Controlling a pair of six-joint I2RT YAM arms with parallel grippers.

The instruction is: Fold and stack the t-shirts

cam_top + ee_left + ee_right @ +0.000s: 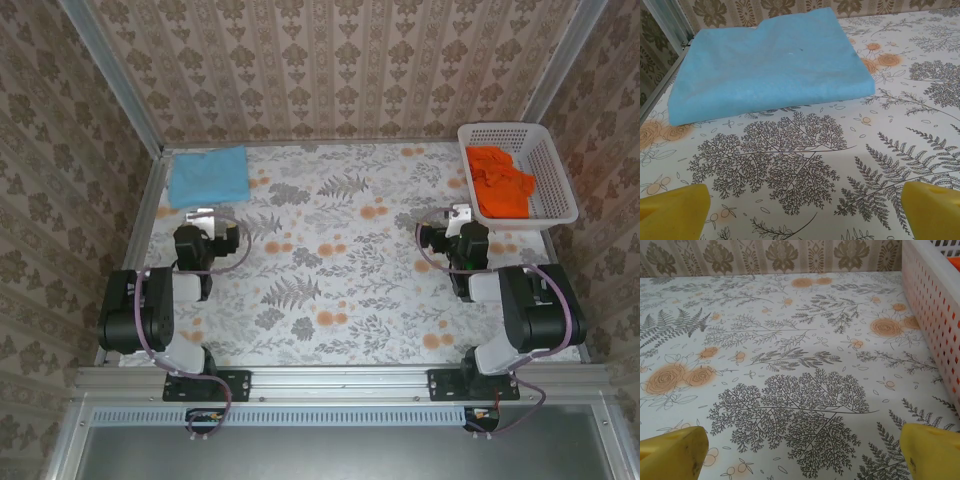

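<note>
A sky-blue t-shirt (208, 176) lies folded flat at the table's far left corner; in the left wrist view the blue t-shirt (770, 62) sits just ahead of the fingers. The orange t-shirt (500, 182) lies crumpled inside the white basket (553, 168) at the far right. My left gripper (204, 217) hovers just short of the blue shirt, open and empty, its yellow fingertips (672, 212) wide apart. Left of the basket, my right gripper (459, 215) is also open, yellow fingertips (932, 452) spread over bare tablecloth.
The basket wall (932, 305) stands close on the right of the right gripper, with orange showing through its holes. Patterned walls and metal posts enclose the table on three sides. Floral tablecloth (330, 250) spreads between the two arms.
</note>
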